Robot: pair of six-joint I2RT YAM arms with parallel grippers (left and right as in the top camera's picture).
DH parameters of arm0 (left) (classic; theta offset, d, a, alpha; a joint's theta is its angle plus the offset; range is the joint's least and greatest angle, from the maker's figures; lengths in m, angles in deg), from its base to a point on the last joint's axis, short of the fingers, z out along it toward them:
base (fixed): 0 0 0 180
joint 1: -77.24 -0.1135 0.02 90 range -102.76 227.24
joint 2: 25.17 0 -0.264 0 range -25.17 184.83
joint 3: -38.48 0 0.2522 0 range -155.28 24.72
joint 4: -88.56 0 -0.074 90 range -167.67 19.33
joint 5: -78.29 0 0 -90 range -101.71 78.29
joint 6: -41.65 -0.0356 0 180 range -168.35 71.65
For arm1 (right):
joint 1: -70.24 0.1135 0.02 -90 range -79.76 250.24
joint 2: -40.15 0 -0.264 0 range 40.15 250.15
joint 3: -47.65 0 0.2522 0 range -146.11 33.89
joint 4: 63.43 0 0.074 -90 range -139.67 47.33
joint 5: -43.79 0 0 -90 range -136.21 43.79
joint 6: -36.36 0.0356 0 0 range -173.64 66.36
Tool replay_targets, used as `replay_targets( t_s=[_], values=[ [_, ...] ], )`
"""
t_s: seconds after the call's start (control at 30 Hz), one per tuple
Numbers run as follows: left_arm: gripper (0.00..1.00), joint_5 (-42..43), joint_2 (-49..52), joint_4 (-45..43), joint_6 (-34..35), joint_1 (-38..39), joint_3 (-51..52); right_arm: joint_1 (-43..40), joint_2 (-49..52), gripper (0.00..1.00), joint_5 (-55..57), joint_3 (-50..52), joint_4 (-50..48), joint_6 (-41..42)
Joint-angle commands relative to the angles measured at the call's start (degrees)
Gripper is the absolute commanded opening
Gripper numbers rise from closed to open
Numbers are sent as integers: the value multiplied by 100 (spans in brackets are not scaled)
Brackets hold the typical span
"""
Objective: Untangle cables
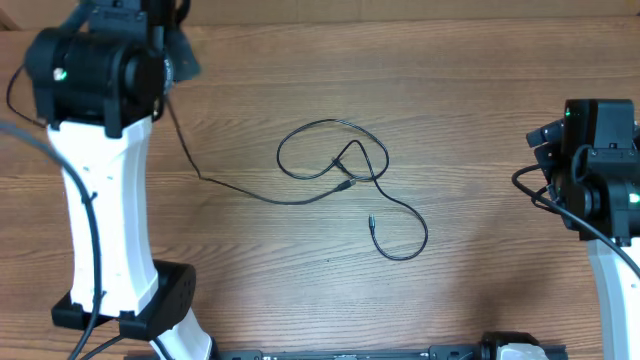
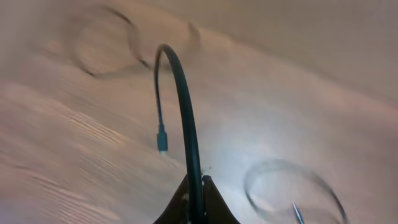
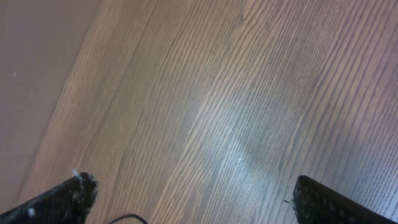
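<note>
**Cables** [image 1: 335, 150]: thin black cords at the middle of the wooden worktop [image 1: 460, 70], between the two arms. They form one wide loop with a crossing [image 1: 352, 172] on the side towards the right arm. Small plug ends meet close by it. A further tail curls away from the crossing towards the right arm and ends in a free plug [image 1: 372, 222]. How many cords share the crossing cannot be told from overhead.

**Held cord** [image 2: 186, 106]: one strand leaves the loop on the side facing the left arm and runs in a long slant up to that arm. In the left wrist view it arches up out of the claw, and its hanging plug [image 2: 161, 142] dangles clear of the worktop.

**Left claw** [image 2: 196, 185]: closed tight on the held cord, a little back from the hanging plug. It is hidden under the arm's body from overhead.

**Right claw** [image 3: 196, 208]: fingers spread fully with nothing between them and bare worktop beneath. It is well apart from the loop.

**Governing relation:** the long axis of the held cord runs from the left claw diagonally in to the crossing. A pull along that line, away from the centre, would probably work directly on the crossing. The right claw stands on the far side, nearest the curled tail, and looks best placed to pin or lift the loop
</note>
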Motion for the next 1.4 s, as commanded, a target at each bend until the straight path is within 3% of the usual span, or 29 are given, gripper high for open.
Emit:
replay_targets(
  t_s=[0.0, 0.1, 0.5, 0.6, 0.7, 0.9, 1.1, 1.23, 1.37],
  values=[
    [4, 2282, 57, 20, -444, 83, 706, -15, -15, 100, 85, -42, -17, -20],
    [4, 2861, 57, 20, -439, 256, 1419, -15, -15, 100, 85, -42, -17, -20],
    [4, 2691, 83, -772, -562, 1193, 3989, -15, -15, 100, 85, -42, -17, -20],
    [5, 2712, 83, -907, -549, 1204, 4232, -15, -15, 100, 87, -42, -17, -20],
    [16, 2791, 83, -999, -555, 1204, 4430, -15, -15, 100, 85, -42, -17, -20],
    [11, 3239, 83, -1390, -573, 1204, 4721, -15, -15, 100, 85, -42, -17, -20],
    [32, 3115, 83, -1360, -592, 1204, 4725, -15, -15, 100, 85, -42, -17, -20],
    [57, 3082, 83, -1119, -756, 1320, 4898, -15, -15, 100, 85, -42, -17, -20],
    [62, 3342, 83, -1158, -1130, 1655, 5351, -15, -15, 100, 85, -42, -17, -20]
  ],
)
